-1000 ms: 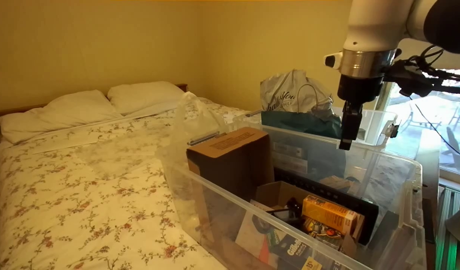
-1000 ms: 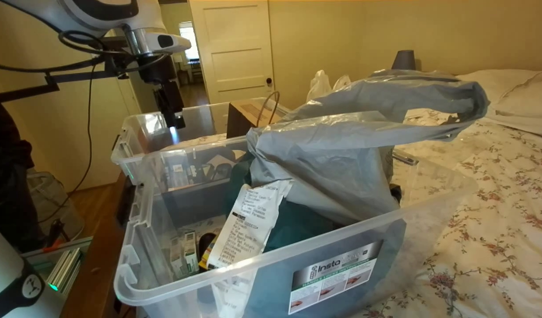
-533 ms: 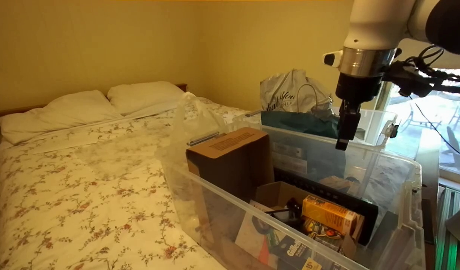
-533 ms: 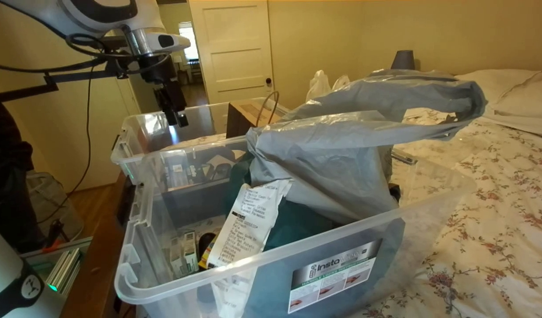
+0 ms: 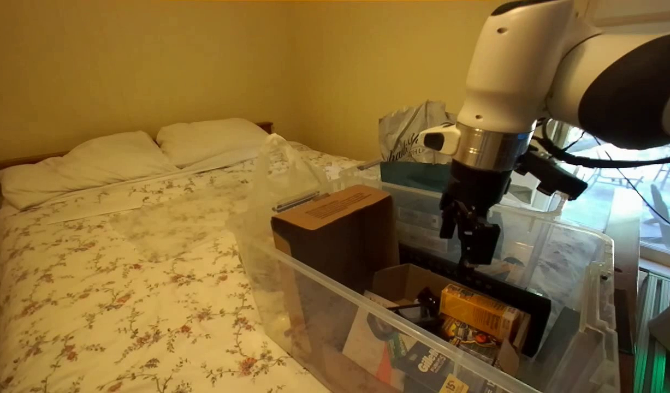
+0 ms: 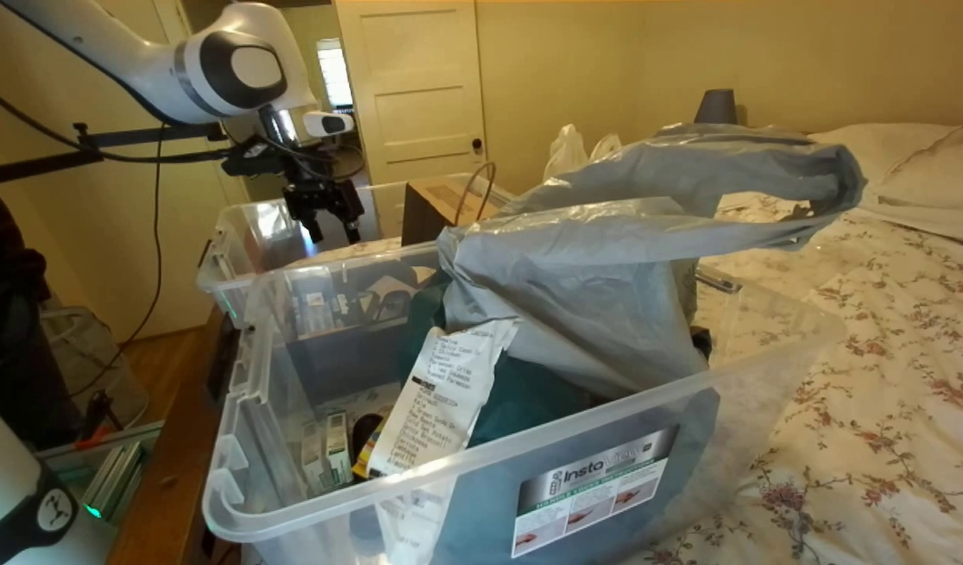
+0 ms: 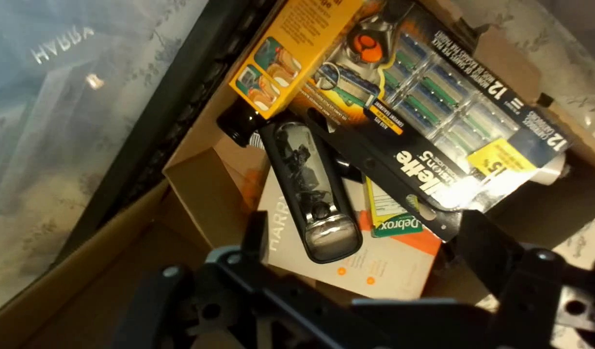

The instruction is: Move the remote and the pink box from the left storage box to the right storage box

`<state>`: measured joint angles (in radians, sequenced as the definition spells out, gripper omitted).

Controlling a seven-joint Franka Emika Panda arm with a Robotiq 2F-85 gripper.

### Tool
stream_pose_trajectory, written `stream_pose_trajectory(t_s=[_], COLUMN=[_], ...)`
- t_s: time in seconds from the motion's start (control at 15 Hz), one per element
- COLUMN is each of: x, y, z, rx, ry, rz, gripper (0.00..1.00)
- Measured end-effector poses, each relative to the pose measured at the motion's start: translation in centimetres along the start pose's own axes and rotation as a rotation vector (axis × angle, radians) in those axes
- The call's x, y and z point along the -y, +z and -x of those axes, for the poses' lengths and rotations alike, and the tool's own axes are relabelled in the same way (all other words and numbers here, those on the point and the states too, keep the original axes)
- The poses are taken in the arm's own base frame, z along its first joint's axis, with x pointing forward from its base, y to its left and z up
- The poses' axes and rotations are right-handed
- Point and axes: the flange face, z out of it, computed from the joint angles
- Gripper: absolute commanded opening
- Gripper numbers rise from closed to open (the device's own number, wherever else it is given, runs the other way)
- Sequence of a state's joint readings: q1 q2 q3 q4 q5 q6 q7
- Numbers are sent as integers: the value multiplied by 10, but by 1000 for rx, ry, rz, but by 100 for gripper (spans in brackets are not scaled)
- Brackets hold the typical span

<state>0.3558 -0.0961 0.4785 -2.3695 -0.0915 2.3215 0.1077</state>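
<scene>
The left storage box point(image 5: 340, 287), of clear plastic, stands nearest in an exterior view and behind in the other exterior view point(image 6: 234, 251). My gripper point(image 5: 459, 245) is over it, pointing down, above its contents; it is also above it here point(image 6: 333, 234). In the wrist view my gripper point(image 7: 362, 230) is open and empty, fingers wide apart. Between and beyond them lies a black oblong device point(image 7: 307, 189) with a glossy face; I cannot tell if it is the remote. It rests on a pale box point(image 7: 399, 271) with an orange-pink band. No plainly pink box shows. The right storage box point(image 6: 481, 457) holds bags.
A yellow box point(image 7: 292, 63) and a Gillette pack point(image 7: 423, 160) lie beside the device. A tall brown carton point(image 5: 335, 224) stands in the left storage box above its rim. A grey plastic bag point(image 6: 575, 290) rises above the right storage box. The bed point(image 5: 149, 305) adjoins the boxes.
My gripper has moved lower and, in an exterior view, to the left, and has turned, so its two fingers now show apart. The boxes and their contents have not visibly moved.
</scene>
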Motion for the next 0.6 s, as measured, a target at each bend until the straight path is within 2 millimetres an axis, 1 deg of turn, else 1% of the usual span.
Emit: stream_pose_trajectory(t_s=[0.13, 0.27, 0.4, 0.6], x=[-14, -29, -31, -31], y=[16, 25, 26, 26], z=[-11, -19, -24, -23], rx=[18, 26, 25, 25], ry=[-85, -111, -118, -119], rz=[-20, -37, -42, -42], gripper=[100, 100, 100, 100])
